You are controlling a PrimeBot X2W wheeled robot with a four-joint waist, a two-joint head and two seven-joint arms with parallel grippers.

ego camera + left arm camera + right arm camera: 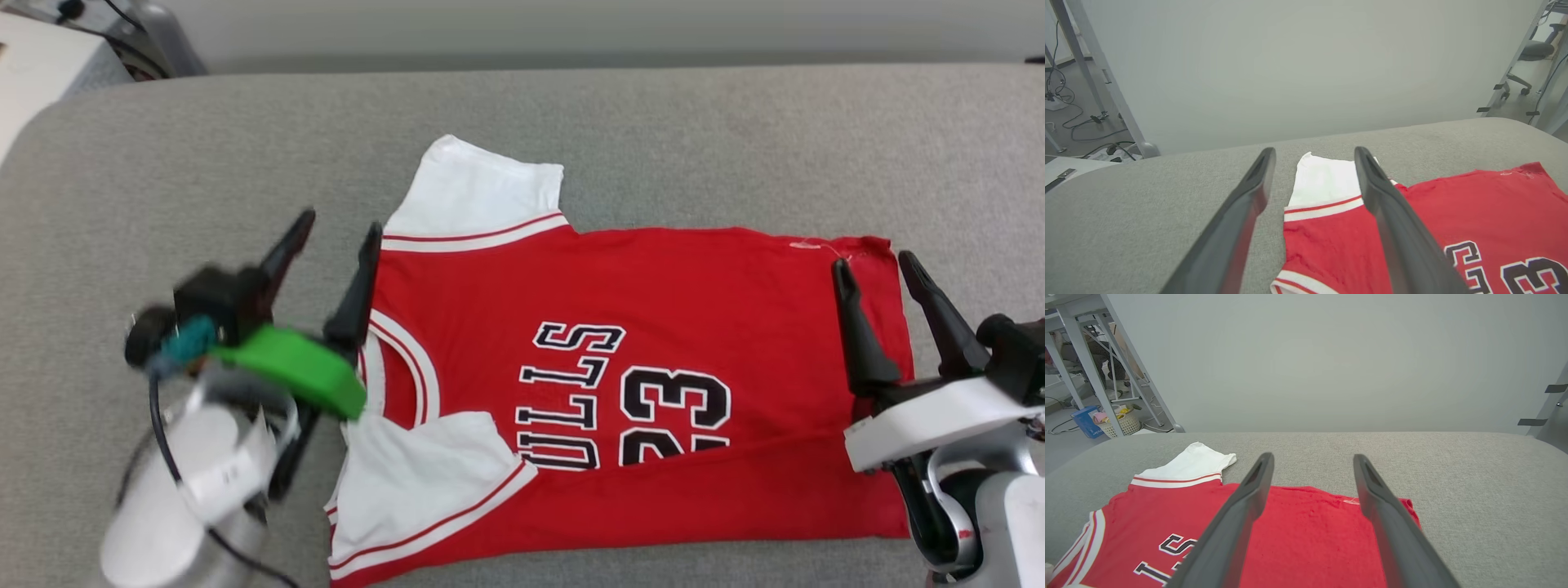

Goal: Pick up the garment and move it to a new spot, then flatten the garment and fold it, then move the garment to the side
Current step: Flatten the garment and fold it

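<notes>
While the garment (653, 278) lies spread out, both jaws stand wide open, empty.

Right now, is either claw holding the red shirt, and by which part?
No, nothing is held. The left gripper stands open at the collar end of the shirt, the right gripper open at its hem end.

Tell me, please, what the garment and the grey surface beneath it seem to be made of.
The garment: probably soft knit cloth, matte; it lies limp with small creases. The grey surface: apparently woven upholstery over padding, matte, with visible weave and rounded edges.
</notes>
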